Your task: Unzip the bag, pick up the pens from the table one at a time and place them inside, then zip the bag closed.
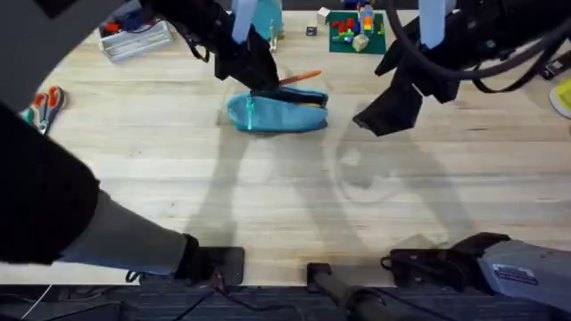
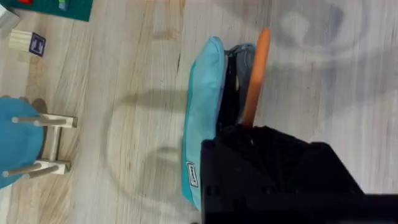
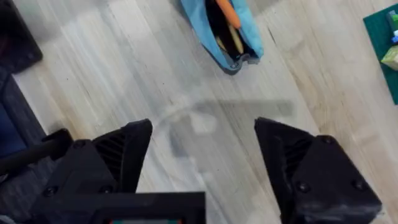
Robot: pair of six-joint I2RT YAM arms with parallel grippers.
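The light blue bag [image 1: 277, 113] lies unzipped on the table [image 1: 285, 196], its dark inside showing in the left wrist view [image 2: 202, 118]. My left gripper [image 1: 265, 78] hovers over the bag's far edge, shut on the orange pen [image 1: 302, 78], which slants over the opening [image 2: 257, 68]. In the right wrist view, a yellowish-tan pen [image 3: 235, 38] lies inside the bag [image 3: 249, 28] beside the orange pen [image 3: 224, 9]. To the right of the bag, my right gripper [image 1: 382, 114] hangs above the table, open and holding nothing [image 3: 205, 146].
Orange- and teal-handled scissors [image 1: 46, 102] lie at the left edge. A clear tray [image 1: 134, 40] sits back left, and a green mat with small blocks [image 1: 357, 31] back centre. A teal disc on a wooden stand [image 2: 18, 140] stands behind the bag.
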